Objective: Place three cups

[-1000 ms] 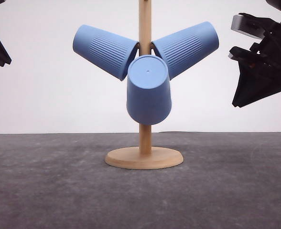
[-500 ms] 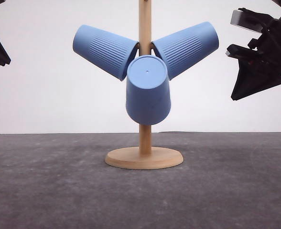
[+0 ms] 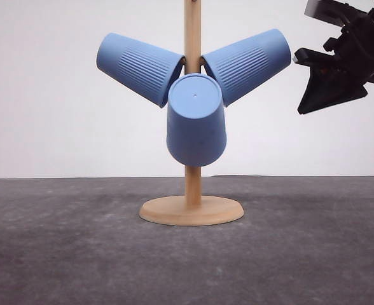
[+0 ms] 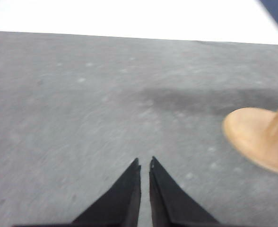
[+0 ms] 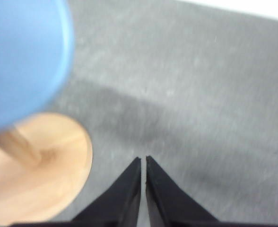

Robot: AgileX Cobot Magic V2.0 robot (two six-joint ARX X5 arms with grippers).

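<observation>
Cups number three, all hung on one wooden stand (image 3: 192, 210) that sits mid-desk (image 3: 60, 254), nearer the far edge: the left cup (image 3: 138, 68) and the right cup (image 3: 249, 64) slant outward from the pole, and the front cup (image 3: 196, 121) hangs below them with its flat base toward the camera. The right gripper (image 3: 304, 86) is raised high beside the right cup, near it but apart; in the right wrist view its fingers (image 5: 129, 189) are pressed together on nothing. The left gripper (image 4: 144, 163) has its fingers (image 4: 127, 194) likewise clenched and empty above bare desk, the stand's base off to one side.
</observation>
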